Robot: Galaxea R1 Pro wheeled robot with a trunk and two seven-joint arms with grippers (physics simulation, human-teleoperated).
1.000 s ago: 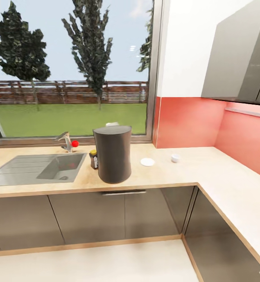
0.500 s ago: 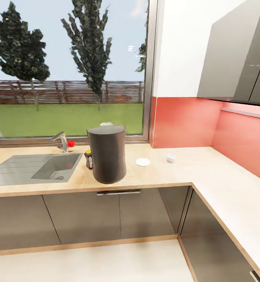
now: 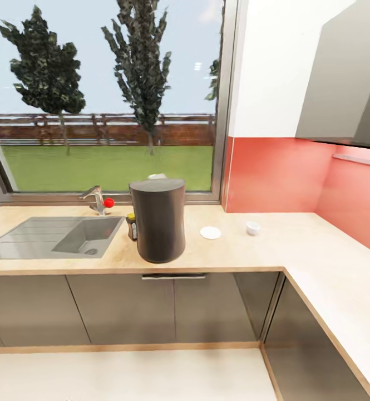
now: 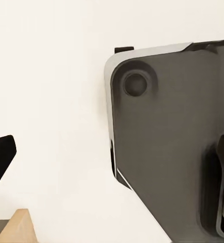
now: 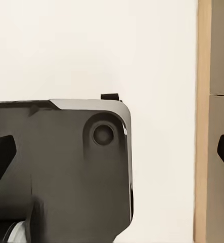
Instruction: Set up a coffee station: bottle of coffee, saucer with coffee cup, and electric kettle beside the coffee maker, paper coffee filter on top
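Note:
A tall dark grey cylindrical appliance [image 3: 157, 220] stands on the wooden countertop [image 3: 296, 245] right of the sink; I cannot tell whether it is the coffee maker or the kettle. Something small and white [image 3: 157, 176] peeks over its top edge. A small dark bottle with a yellow cap [image 3: 132, 226] stands just behind it to the left. A white saucer [image 3: 210, 233] lies to the right, and a small white cup [image 3: 252, 228] stands apart from it further right. My left gripper [image 4: 112, 162] and right gripper [image 5: 112, 154] are open and empty, hanging over the robot's dark base and the pale floor.
A steel sink [image 3: 57, 236] with a faucet [image 3: 95, 199] and a red knob lies at the left under a wide window. The counter turns a corner and runs along the right side. Grey cabinets [image 3: 168, 309] stand below, and a wall cabinet [image 3: 346, 83] hangs at upper right.
The whole head view has shifted as the camera moved, so the counter now sits slightly further right in the picture. Nothing on the counter has moved.

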